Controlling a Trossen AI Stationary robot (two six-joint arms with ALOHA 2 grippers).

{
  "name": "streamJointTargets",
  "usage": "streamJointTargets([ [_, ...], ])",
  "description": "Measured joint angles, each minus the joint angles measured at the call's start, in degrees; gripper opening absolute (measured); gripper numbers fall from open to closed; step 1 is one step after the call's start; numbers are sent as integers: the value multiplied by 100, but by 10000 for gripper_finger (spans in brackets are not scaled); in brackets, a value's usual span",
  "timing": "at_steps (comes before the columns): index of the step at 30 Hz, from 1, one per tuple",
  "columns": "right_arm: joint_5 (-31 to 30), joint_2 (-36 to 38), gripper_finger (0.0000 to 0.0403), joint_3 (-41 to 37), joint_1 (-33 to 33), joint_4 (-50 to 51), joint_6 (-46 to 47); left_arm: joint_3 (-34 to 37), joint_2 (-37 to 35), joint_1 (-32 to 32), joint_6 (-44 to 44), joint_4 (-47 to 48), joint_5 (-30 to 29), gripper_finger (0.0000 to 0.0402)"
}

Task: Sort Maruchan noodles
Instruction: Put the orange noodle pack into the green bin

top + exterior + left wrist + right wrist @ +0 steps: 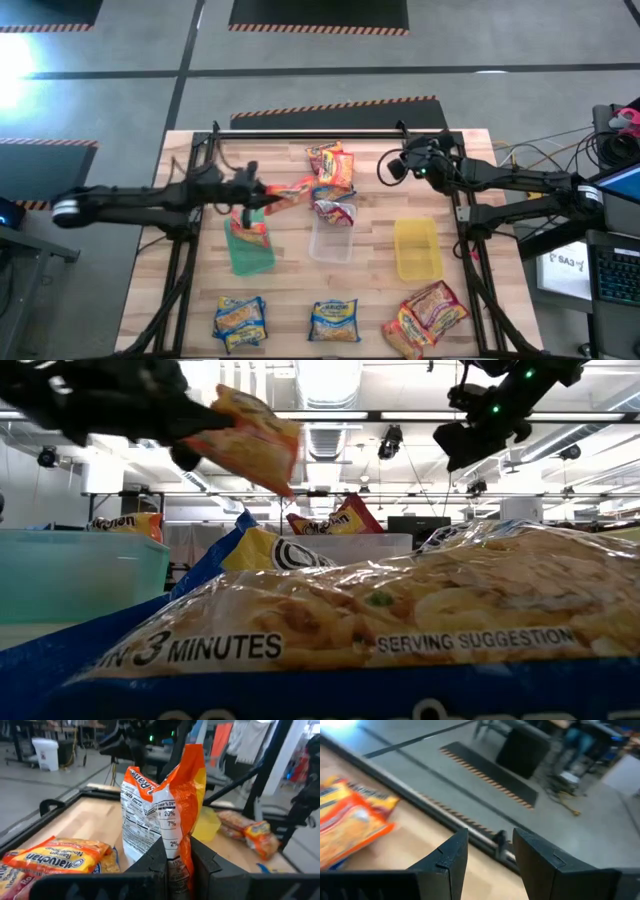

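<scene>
Along the near table edge lie blue packets (240, 320) and an orange pile (425, 315). Behind them, the green bin (250, 250) holds one packet, the clear bin (332, 238) another, and the yellow bin (417, 250) shows none. The left gripper (262, 197) pinches an orange packet (290, 190) in the air near the green bin. The right gripper (392, 166), fingers apart, hovers near the far edge beside more packets (330, 163). A blue packet fills most of the low view.
</scene>
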State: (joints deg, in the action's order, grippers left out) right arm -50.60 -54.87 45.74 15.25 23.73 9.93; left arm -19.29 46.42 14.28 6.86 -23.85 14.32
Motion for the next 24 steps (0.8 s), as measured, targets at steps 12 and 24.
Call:
streamJointTargets([
  [12, 62, -44, 146, -2, -1, -6, -93, 959, -2158, -99, 579, 858, 1213, 21],
  [24, 512, -42, 146, -4, -1, -123, 657, 377, -2802, -96, 319, 2883, 1338, 22],
])
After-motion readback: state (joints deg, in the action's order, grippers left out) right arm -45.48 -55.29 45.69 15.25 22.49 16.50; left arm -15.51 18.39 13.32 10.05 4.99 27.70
